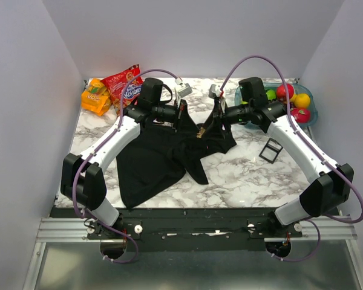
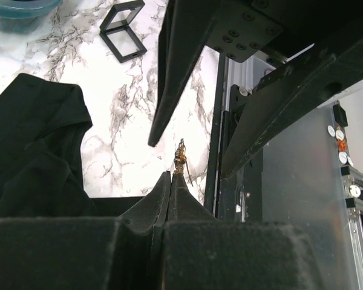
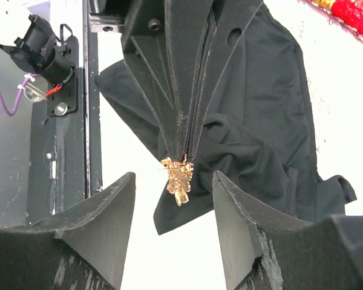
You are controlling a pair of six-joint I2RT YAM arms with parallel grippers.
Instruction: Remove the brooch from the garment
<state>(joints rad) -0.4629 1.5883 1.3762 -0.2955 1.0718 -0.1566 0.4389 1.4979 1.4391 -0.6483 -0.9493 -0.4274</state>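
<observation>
Surface: white marble-patterned table (image 1: 242,175) with grey veins, and here's a dark metal rail along its near edge.
Room: plain pale walls box the table in on three sides.
Arms: two, both reaching in and meeting nose to nose over the middle.
Garment: one black T-shirt (image 1: 154,160), crumpled and spread left of centre on the marble.
Brooch: one, a tiny gold glint (image 3: 178,179), up off the marble at mid-table over the shirt's right part. I can't tell whether it is pinned to the cloth.
Tray: one small black square tray (image 1: 270,150), lying apart from the shirt on the right.
Bowl: one teal bowl (image 1: 310,109) at the far right corner, with four coloured balls showing: two red, one yellow, one green.
Snacks: two packets at the far left corner, an orange packet (image 1: 95,96) and a red packet (image 1: 124,81), touching.
Left gripper (image 3: 183,154): clenched tight, fingers (image 3: 193,72) pressed flat together, and the brooch sticks out right at their tips.
Right gripper (image 3: 173,175): jaws part open and gripping nothing. Its fingers (image 3: 109,223) flank the brooch on both sides, each with a clear gap.
</observation>
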